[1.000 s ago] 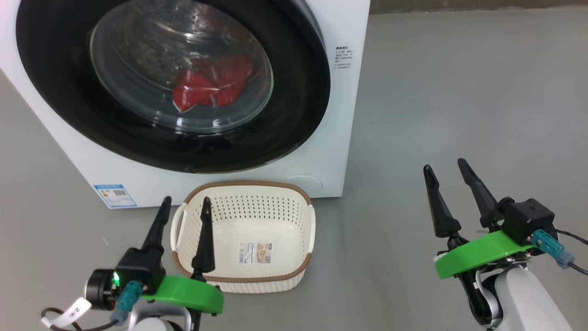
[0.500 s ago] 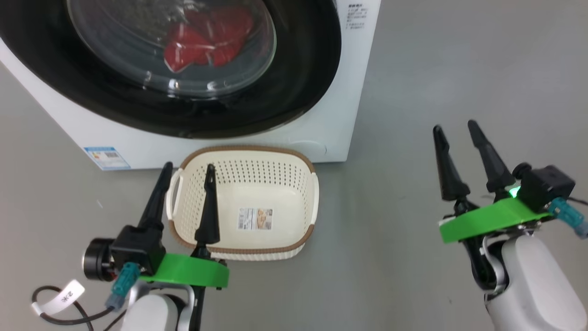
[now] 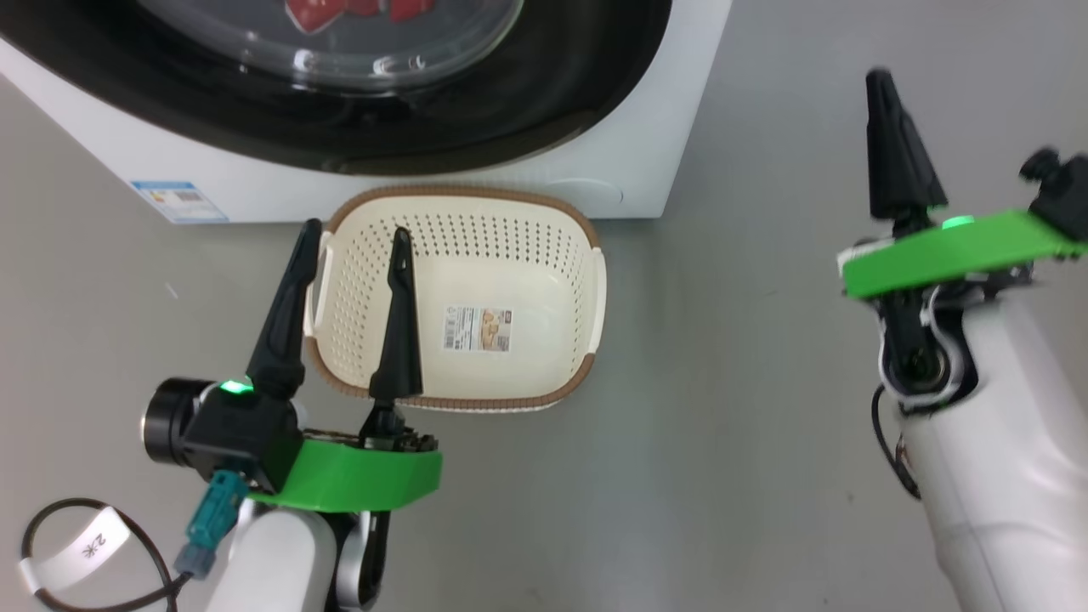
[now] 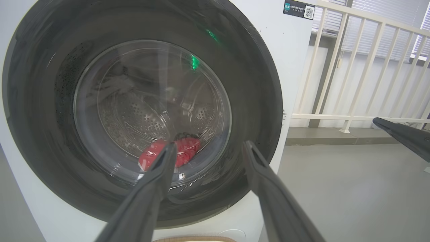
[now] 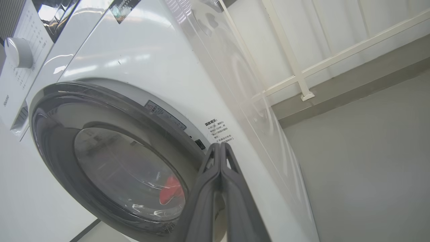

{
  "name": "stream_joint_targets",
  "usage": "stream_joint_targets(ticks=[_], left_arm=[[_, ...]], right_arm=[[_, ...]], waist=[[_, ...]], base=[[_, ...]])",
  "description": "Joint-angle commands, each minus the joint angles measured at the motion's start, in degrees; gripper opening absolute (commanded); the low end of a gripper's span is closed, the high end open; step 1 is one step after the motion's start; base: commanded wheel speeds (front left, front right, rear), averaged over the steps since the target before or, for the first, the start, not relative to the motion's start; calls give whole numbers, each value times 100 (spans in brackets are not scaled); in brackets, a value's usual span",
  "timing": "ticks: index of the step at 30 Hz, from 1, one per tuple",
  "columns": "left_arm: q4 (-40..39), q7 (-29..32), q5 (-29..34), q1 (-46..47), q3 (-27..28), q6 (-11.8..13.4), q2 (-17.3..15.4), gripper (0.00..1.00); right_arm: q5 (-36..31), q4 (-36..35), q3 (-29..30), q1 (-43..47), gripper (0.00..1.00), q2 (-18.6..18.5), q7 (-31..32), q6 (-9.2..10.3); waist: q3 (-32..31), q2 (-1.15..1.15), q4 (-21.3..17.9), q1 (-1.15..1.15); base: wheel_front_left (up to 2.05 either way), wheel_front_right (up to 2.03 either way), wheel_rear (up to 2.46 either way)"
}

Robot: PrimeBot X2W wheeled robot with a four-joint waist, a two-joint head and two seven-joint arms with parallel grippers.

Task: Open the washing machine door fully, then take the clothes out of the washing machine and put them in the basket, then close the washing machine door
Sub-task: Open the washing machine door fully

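The door (image 5: 111,161) of the washer (image 5: 141,67) was closed. It lay left of the right gripper (image 5: 220,145), which was pinched together and empty, tips near the door's right edge; the left arm was nearer. The left gripper (image 3: 355,229) was wide and empty, by the left rim of the empty basket (image 3: 463,194). The clothes (image 5: 171,195) lay inside the washer.

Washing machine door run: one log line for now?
door: closed | clothes: inside, behind door | basket: empty, before washing machine | left gripper: open, empty | right gripper: shut, empty, apart from door
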State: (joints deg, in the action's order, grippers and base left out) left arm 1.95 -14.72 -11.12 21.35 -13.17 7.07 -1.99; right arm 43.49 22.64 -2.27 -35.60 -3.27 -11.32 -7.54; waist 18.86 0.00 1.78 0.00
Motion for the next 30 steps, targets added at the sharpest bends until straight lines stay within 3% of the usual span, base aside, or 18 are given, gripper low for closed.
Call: stream_joint_targets(ticks=[1,9,19,30], left_arm=[[-209,-28,11,112,128,38,-88,100],[-397,-28,63,150,70,71,-88,100],[-447,-28,111,251,-2,41,-88,100],[-472,-28,97,327,-95,19,-88,100]], right_arm=[[132,-121,-66,-216,0,39,73,5],[1080,-34,88,-895,0,-6,878,5],[2864,328,504,-1816,0,-4,2306,5],[3409,888,677,-2576,0,-102,3274,5]], waist=[[200,0,88,0],[506,0,192,0],[825,0,339,0],[1076,0,537,0]], base=[[0,0,0],[0,0,0],[0,0,0],[0,0,0]])
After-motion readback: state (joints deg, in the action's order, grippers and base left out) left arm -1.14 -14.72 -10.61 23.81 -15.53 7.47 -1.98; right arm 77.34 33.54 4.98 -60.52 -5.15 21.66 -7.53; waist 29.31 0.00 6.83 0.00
